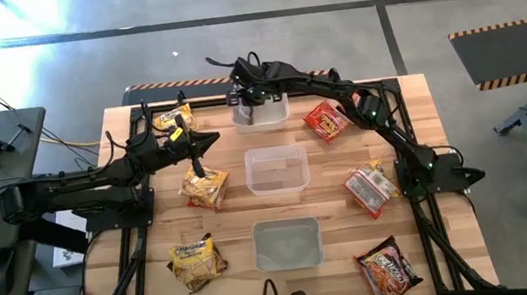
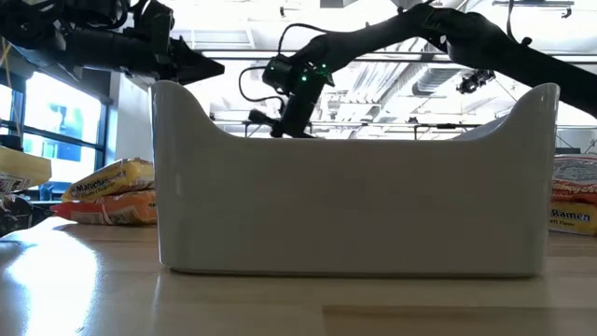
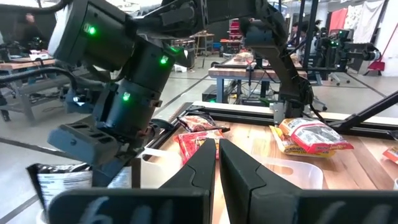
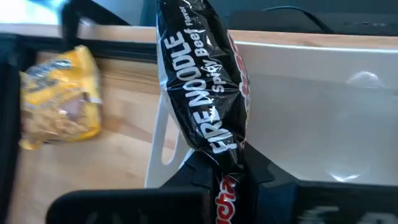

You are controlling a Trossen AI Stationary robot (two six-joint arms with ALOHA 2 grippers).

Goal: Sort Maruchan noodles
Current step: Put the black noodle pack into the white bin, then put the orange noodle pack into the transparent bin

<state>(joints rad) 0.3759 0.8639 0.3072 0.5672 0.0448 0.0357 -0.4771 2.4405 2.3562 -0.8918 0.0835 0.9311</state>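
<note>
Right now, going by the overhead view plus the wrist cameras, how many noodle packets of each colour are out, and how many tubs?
yellow packets: 4
red packets: 5
dark packet, held in the right claw: 1
clear tubs: 3
Total: 10 packets and 3 tubs, 13 things

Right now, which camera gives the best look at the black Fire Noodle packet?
The right wrist view: the black Fire Noodle packet fills the frame, label readable, pinched in the right gripper by the far tub. The left wrist view catches only a corner. The high and low views hide it behind the arm and tubs.
</note>
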